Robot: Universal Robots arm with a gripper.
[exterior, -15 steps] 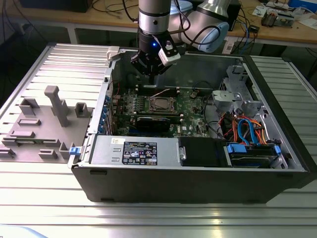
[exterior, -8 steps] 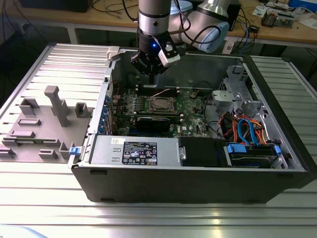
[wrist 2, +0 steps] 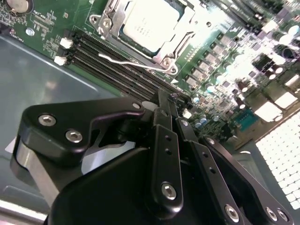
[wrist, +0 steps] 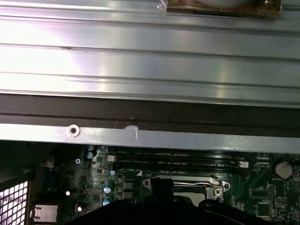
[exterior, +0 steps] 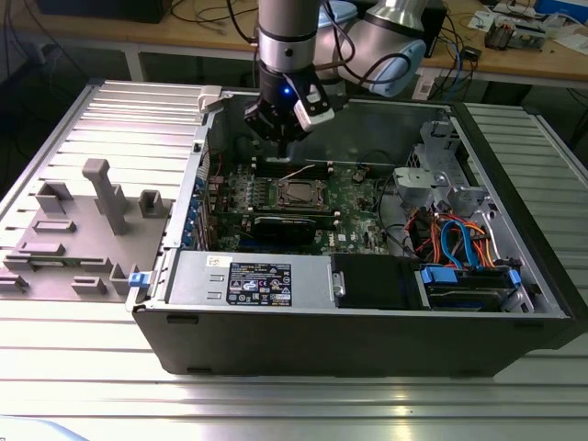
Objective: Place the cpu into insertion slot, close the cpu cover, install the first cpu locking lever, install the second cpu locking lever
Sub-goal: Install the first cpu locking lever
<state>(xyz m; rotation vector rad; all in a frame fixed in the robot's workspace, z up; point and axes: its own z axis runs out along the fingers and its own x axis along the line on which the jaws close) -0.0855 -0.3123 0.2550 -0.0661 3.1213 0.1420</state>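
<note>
On the exterior view's left you see a grey fixture [exterior: 92, 230] on the table [exterior: 294, 404], beside the open case [exterior: 367, 340]. Your gripper [exterior: 280, 138] hangs above the board [exterior: 349, 197], its jaws pressed together and holding nothing. Just below it, the cpu [exterior: 299, 193] sits in the slot [wrist 2: 176, 35] with the cover [wrist 2: 108, 21] closed over it.

Silver-grey cpu [wrist 2: 151, 21] seated flat in the insertion slot [exterior: 299, 193] at mid-board. Silvery cpu cover [wrist 2: 183, 33] closed down, framing it. Thin wire lever [wrist 2: 133, 61] sticking out from the socket's corner over the memory slots.
</note>
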